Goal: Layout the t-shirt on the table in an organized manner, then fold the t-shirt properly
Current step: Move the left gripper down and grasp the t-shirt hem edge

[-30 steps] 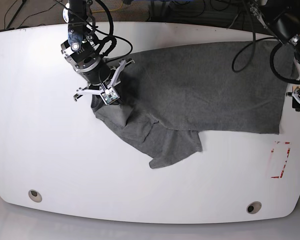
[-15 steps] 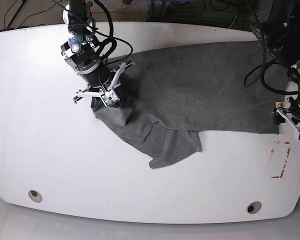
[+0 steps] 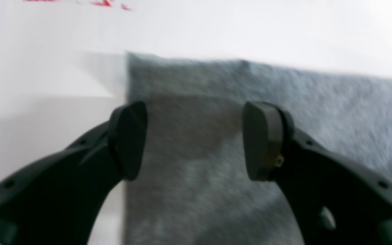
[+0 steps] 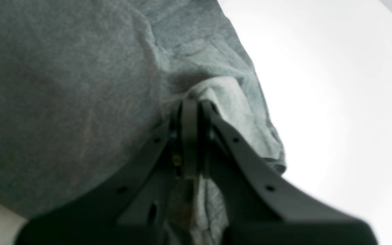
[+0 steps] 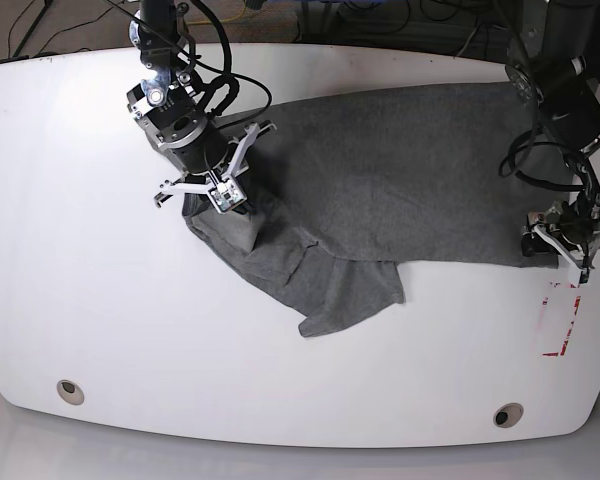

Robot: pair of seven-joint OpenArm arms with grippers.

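Observation:
The dark grey t-shirt (image 5: 400, 180) lies spread over the back half of the white table (image 5: 100, 300), with a sleeve and crumpled folds trailing toward the front left. My right gripper (image 5: 223, 200) is at the shirt's left end. In the right wrist view it (image 4: 191, 105) is shut on a pinched ridge of the t-shirt (image 4: 63, 85). My left gripper (image 5: 555, 243) hovers at the shirt's front right corner. In the left wrist view it (image 3: 194, 139) is open, its fingers (image 3: 128, 139) straddling the t-shirt (image 3: 196, 85) near its corner edge, holding nothing.
Red tape marks (image 5: 560, 320) lie just in front of the left gripper and show at the top of the left wrist view (image 3: 107, 2). Two grommet holes (image 5: 70, 391) (image 5: 507, 415) sit near the table's front edge. Cables hang behind the table's back edge.
My left arm has swung in from the table's right edge and come down over the shirt's front right corner. My right gripper keeps its hold, shifting only slightly.

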